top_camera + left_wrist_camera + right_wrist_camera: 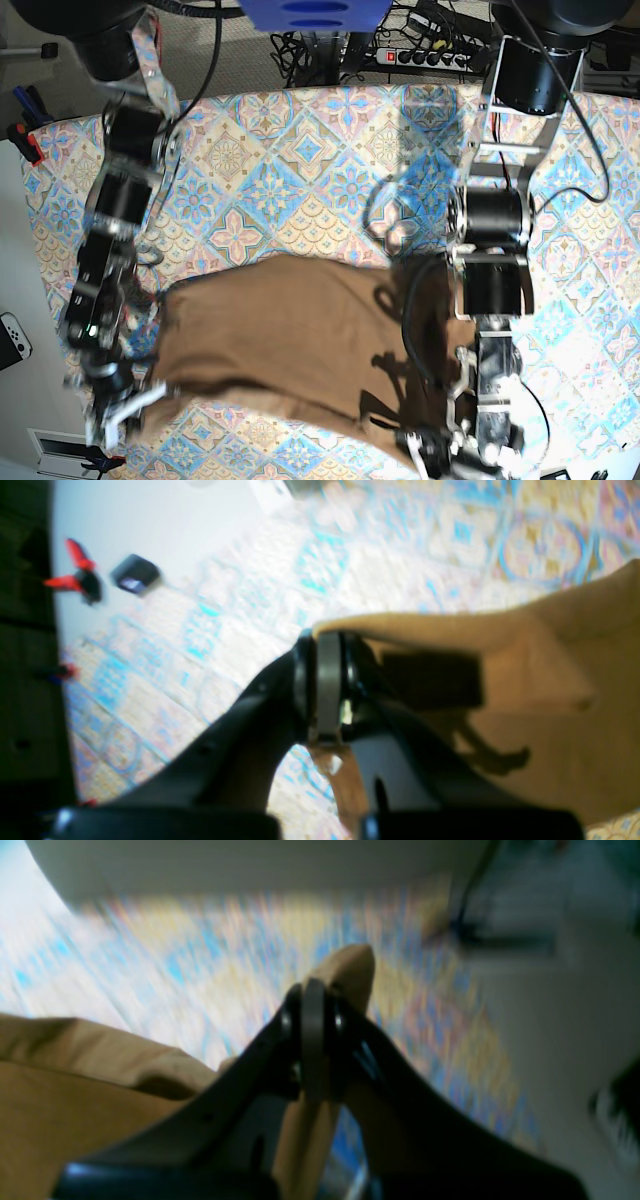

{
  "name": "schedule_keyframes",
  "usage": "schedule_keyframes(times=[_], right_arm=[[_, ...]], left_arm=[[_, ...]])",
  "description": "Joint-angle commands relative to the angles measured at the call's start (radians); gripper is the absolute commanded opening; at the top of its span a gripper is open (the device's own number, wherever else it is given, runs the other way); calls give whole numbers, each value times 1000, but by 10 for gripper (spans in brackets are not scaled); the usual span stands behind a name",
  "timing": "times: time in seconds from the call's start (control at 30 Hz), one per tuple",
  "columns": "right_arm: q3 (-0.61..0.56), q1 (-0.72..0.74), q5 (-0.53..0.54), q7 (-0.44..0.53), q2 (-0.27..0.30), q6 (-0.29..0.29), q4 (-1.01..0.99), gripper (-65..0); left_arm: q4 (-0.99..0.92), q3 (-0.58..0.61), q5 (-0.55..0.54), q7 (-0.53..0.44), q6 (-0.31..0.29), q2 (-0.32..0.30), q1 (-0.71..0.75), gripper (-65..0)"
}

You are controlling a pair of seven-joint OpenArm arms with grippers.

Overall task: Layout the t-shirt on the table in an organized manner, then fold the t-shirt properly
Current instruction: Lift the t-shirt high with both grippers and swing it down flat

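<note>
The tan-brown t-shirt lies spread across the far half of the patterned table, its far edge lifted at both corners. My left gripper is shut on an edge of the t-shirt, which stretches away to the right above the table. In the base view this gripper is at the shirt's lower right corner. My right gripper is shut on a fold of the t-shirt, with blurred table behind it. It holds the shirt's lower left corner.
A red-handled clamp and a small black box lie on the white surface beyond the table's edge. A power strip and cables sit behind the table. A white controller lies off the table's left side.
</note>
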Motion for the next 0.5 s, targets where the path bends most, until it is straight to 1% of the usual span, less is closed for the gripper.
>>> schedule_keyframes(times=[0.0, 0.07, 0.17, 0.23, 0.3, 0.37, 0.47], right_arm=[[2, 37, 4, 9, 9, -2, 12, -650], [2, 46, 4, 7, 9, -2, 28, -650], [4, 51, 4, -11, 9, -2, 88, -650], [5, 46, 4, -35, 9, -2, 147, -650], [5, 45, 4, -69, 9, -2, 247, -650], [16, 23, 4, -129, 9, -2, 353, -650], [48, -67, 4, -180, 9, -2, 453, -650]], left_arm=[[17, -2, 0, -17, 5, -1, -63, -650], [20, -3, -4, 35, 2, -1, -97, -650], [37, -14, -25, 115, -73, -9, -137, -650], [100, -60, -56, 172, -130, -12, -126, -650], [212, -92, -77, 269, -188, -35, -86, -650], [374, -98, -86, 359, -227, -55, -5, -650], [606, -97, -83, 371, -248, -84, 150, -650]])
